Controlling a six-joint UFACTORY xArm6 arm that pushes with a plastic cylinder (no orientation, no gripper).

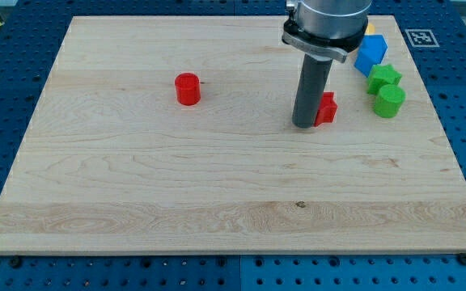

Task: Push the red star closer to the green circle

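The red star (327, 108) lies on the wooden board at the view's upper right, partly hidden behind the rod. My tip (303, 125) rests on the board touching the star's left side. The green circle (390, 101) stands to the right of the star, a short gap away. A green star (384, 78) sits just above the green circle, touching it.
A blue block (371, 53) lies above the green star, with a yellow block (370, 30) just showing behind the arm. A red cylinder (188, 89) stands at the view's upper left. The board's right edge (443, 121) runs close to the green blocks.
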